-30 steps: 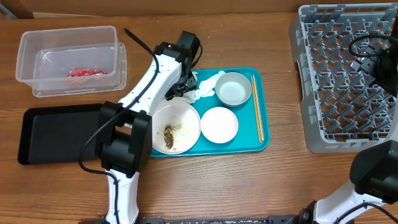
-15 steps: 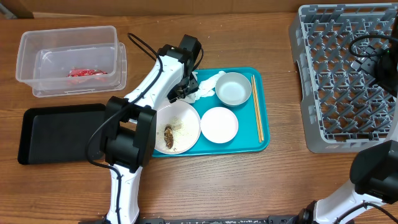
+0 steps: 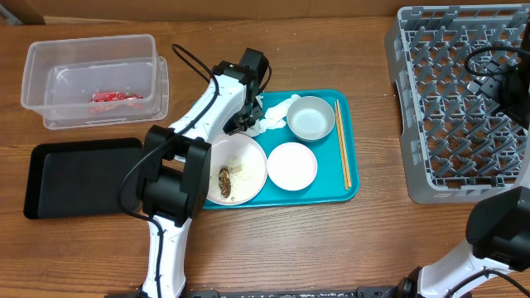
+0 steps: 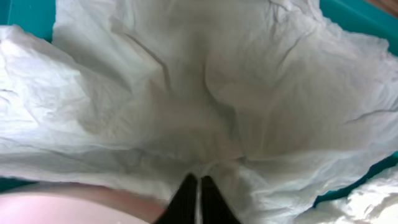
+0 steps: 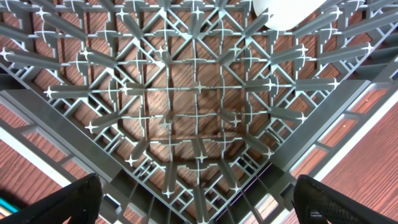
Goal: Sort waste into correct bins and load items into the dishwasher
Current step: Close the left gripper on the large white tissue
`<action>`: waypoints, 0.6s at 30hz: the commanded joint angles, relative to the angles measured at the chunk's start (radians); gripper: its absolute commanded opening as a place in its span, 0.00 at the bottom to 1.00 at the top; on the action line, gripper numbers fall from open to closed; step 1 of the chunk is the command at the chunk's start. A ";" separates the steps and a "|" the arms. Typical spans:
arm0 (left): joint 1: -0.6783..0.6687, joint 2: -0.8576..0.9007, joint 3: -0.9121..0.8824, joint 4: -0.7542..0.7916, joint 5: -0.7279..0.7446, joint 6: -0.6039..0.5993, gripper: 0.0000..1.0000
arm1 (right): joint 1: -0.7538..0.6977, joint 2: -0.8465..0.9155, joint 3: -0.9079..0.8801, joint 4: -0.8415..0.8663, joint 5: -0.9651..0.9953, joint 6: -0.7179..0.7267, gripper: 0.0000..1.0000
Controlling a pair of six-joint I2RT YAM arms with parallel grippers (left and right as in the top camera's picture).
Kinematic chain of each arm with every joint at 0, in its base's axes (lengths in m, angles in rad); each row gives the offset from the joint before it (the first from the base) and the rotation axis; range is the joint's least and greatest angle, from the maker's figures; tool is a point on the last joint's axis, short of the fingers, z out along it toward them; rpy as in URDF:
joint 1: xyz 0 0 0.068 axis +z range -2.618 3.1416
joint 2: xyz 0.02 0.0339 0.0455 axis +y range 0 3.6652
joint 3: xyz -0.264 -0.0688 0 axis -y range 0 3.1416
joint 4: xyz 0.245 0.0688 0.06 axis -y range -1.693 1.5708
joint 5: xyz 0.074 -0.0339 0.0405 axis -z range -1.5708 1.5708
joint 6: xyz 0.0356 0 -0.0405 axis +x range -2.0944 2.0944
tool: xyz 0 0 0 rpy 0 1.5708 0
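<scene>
Crumpled white tissues (image 3: 277,112) lie at the back left of the teal serving tray (image 3: 352,189). My left gripper (image 3: 247,122) is down on them; in the left wrist view its fingers (image 4: 194,198) are shut on a fold of tissue (image 4: 205,93). The large white plate (image 3: 248,153) holds a brown scrap (image 3: 224,179) and white crumbs (image 3: 238,168). The smaller plate (image 3: 291,165), grey-green bowl (image 3: 310,117) and chopsticks (image 3: 342,145) are on the tray. My right gripper (image 5: 199,205) is open above the grey dish rack (image 3: 447,108).
The clear tub (image 3: 50,58) at the back left holds the red wrapper (image 3: 114,97). The black tray (image 3: 74,178) lies in front of it. A white round object (image 5: 286,12) shows at the top edge of the right wrist view.
My left arm has lowered its gripper onto the tissues. The right arm has not moved.
</scene>
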 commanded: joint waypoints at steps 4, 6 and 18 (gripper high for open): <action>0.005 0.002 0.108 -0.068 -0.027 0.031 0.04 | -0.001 -0.011 -0.001 0.003 0.002 0.002 1.00; 0.005 0.002 0.154 -0.108 -0.028 0.036 0.04 | -0.001 -0.011 -0.001 0.003 0.002 0.002 1.00; 0.013 0.002 0.343 -0.238 -0.062 0.037 0.82 | -0.001 -0.011 -0.001 0.003 0.002 0.002 1.00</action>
